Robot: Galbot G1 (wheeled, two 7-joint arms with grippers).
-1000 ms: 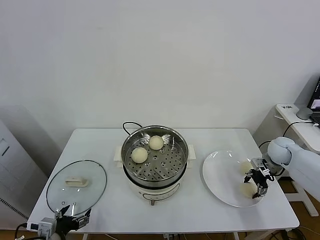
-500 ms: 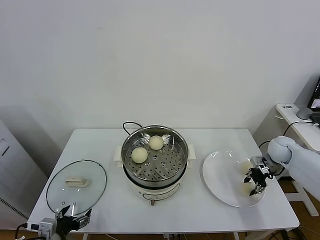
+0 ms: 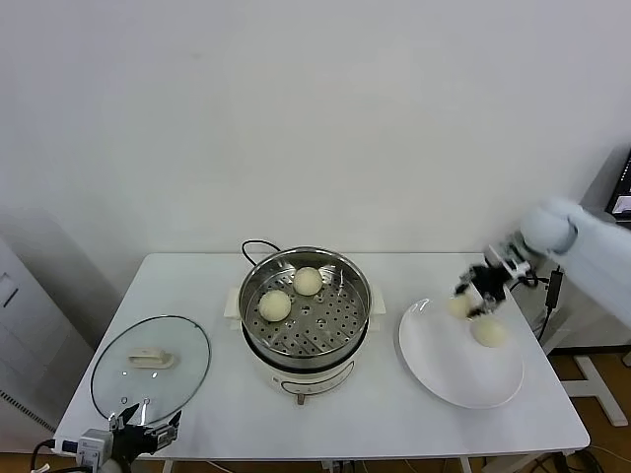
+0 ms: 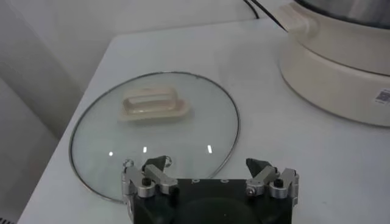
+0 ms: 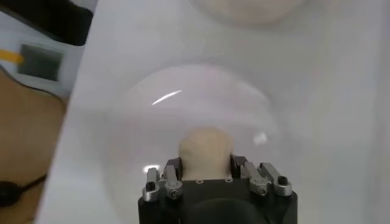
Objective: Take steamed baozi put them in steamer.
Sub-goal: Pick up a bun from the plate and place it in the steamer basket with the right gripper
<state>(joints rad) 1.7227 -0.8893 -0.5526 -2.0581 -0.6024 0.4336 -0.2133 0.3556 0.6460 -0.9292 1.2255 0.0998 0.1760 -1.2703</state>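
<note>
Aloft — right gripper [image 3: 475,295] clamps 1 baozi [image 5: 206,150].

Shiny steel steamer [image 3: 305,301] on a white plastic base, smooth matt baozi [image 3: 275,305], clear glass lid [image 3: 151,366], glossy white plate [image 3: 434,360].

No legible text, brand or nr anywhere. Only sign of print: a small QR-type sticker [image 4: 382,95] on the steamer [image 4: 341,67] base's white wall in left wrist view, too small to read. Lid, plate, table & wall carry no markings visible.
</note>
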